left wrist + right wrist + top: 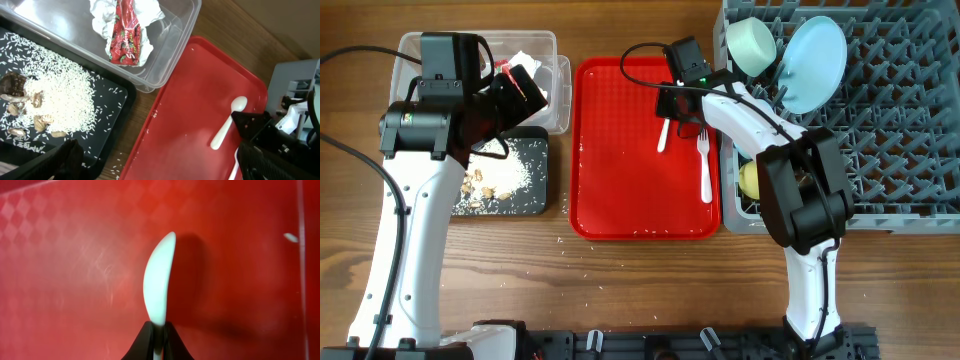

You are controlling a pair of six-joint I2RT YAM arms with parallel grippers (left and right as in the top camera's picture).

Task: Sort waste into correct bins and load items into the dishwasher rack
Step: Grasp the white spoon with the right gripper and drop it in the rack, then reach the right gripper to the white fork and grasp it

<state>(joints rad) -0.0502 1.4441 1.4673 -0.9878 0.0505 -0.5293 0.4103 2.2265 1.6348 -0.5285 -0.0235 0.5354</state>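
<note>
The right gripper (159, 338) was clamped on the handle of the white plastic spoon (159, 280), whose bowl pointed away over the far middle of the red tray (620, 190); whether it touched the tray could not be told. The fork (704, 165) lay just right of it on the same tray. In the dishwasher rack (900, 120) at the right stood the pale green bowl (752, 45) and light blue plate (815, 62), with the yellow cup (750, 180) at its near-left corner. The left gripper (513, 88), fingers apart and empty, hung over the clear tub (430, 45) holding the napkin (127, 30). Rice (57, 102) covered the black tray (107, 95) on the worktop (620, 290).
</note>
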